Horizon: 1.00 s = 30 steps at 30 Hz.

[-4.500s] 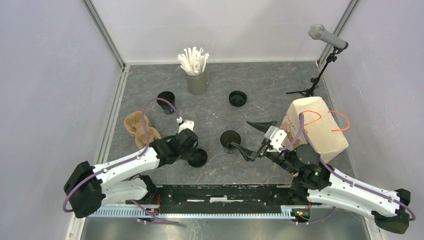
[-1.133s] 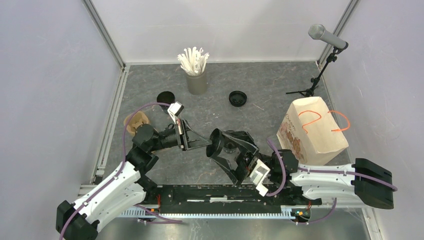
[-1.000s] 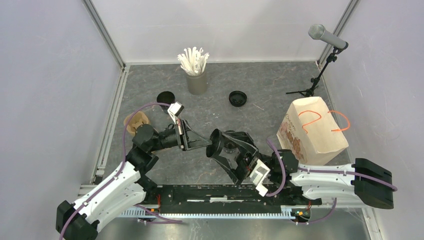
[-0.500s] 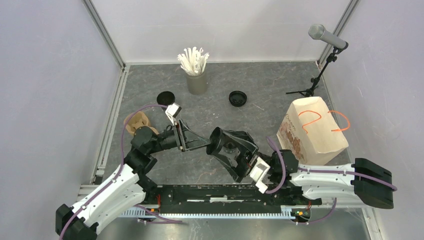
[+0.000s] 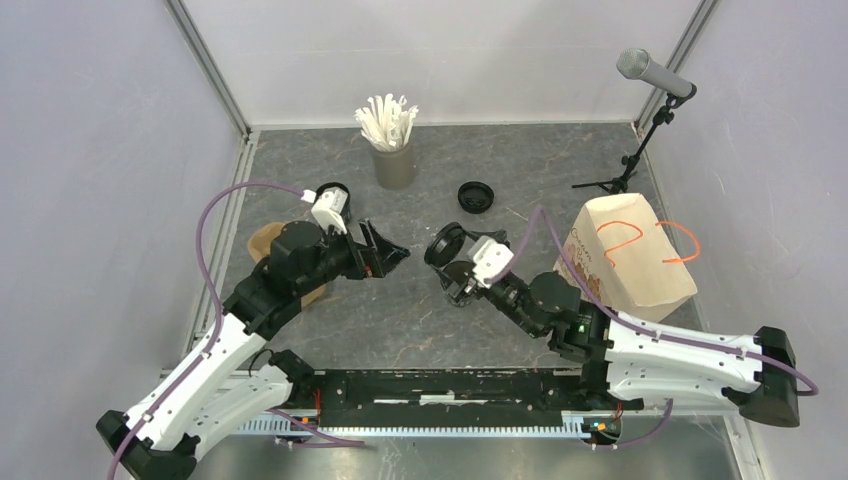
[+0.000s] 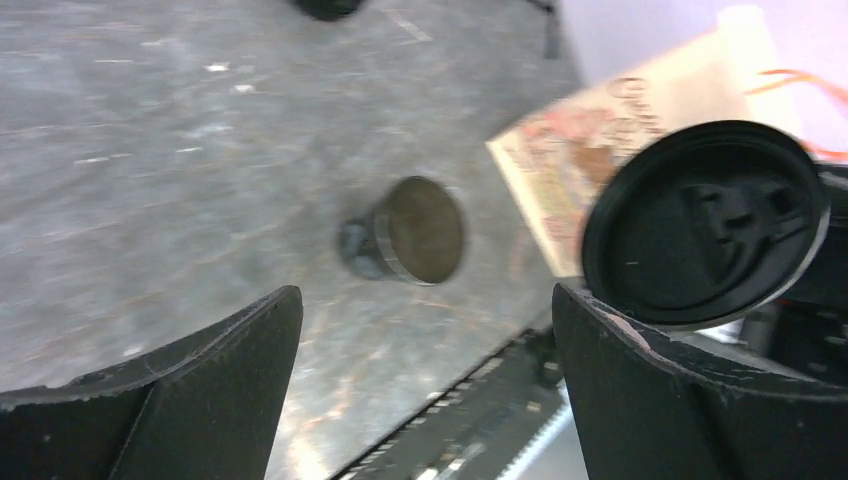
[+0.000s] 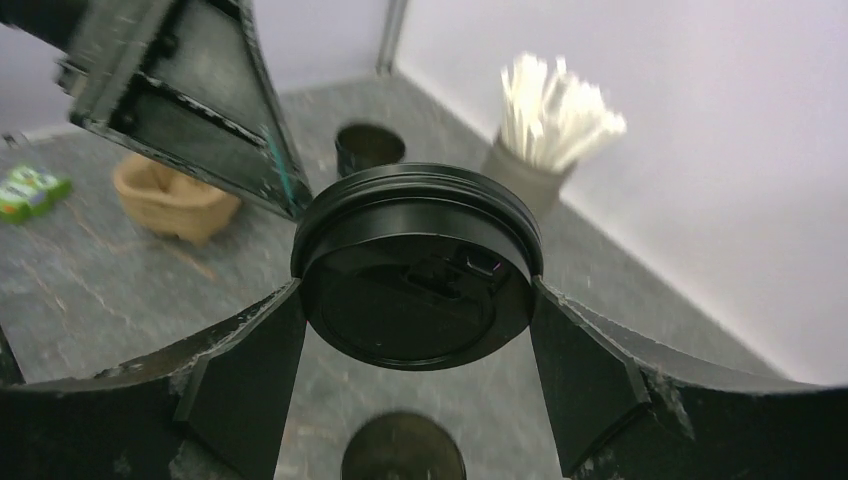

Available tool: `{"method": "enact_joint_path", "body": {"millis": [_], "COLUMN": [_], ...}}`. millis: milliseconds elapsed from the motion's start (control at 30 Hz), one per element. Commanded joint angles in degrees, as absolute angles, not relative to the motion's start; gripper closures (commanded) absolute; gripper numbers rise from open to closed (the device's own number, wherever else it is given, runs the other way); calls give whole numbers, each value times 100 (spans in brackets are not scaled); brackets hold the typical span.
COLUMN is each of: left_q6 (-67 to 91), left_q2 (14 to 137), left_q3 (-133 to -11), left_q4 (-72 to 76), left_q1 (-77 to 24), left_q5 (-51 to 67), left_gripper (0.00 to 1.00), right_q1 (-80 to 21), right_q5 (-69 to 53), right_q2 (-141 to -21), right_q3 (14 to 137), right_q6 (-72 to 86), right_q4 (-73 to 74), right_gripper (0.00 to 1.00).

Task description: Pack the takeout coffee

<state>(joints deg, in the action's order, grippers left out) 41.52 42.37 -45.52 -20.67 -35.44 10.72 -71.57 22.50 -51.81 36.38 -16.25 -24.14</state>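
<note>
My right gripper [image 5: 447, 250] is shut on a round black lid [image 7: 418, 265], gripped at its rim and held in the air. An open black cup [image 7: 403, 450] stands on the table right below it, partly hidden in the top view. My left gripper [image 5: 392, 255] hangs open and empty a little left of the lid [image 6: 705, 225], facing it and the cup [image 6: 415, 232]. A second open cup [image 5: 335, 190] stands at the back left behind the left wrist. A second lid [image 5: 475, 196] lies on the table at the back middle.
A grey cup of white straws [image 5: 393, 150] stands at the back. A brown pulp carrier [image 5: 270, 245] lies left, under the left arm. A paper bag [image 5: 625, 262] with orange handles stands right. A microphone stand [image 5: 640, 140] is in the back right corner.
The left gripper opened, let go of the lid's edge and drew back from it. The right arm moved the lid over the cup.
</note>
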Motion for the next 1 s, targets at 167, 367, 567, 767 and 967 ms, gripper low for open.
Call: {"method": "enact_joint_path", "body": {"millis": [167, 367, 567, 767, 967], "left_q6": [2192, 1894, 1854, 1846, 1837], "left_q2": [3716, 3089, 2629, 2253, 2195], "left_q3": [-4507, -4197, -4129, -4075, -4047], "left_q4": [-3502, -3713, -3646, -3595, -3568], "left_q1": [-3543, -3543, -3549, -3542, -3549], "left_q5": [-237, -268, -288, -321, -245], "left_gripper": [0, 0, 0, 0, 0], "right_q1": [-6513, -5832, -5553, -5539, -5542], "right_q5": [2594, 1850, 1138, 1018, 1113], "right_q2": [-5858, -6757, -7771, -8476, -8835], "right_q3": [5065, 6003, 6849, 7518, 7958], "right_q6": [-11, 172, 51, -141, -229], "right_q4": [1741, 3014, 3781, 4395, 4788], "right_gripper": [19, 21, 22, 21, 17]}}
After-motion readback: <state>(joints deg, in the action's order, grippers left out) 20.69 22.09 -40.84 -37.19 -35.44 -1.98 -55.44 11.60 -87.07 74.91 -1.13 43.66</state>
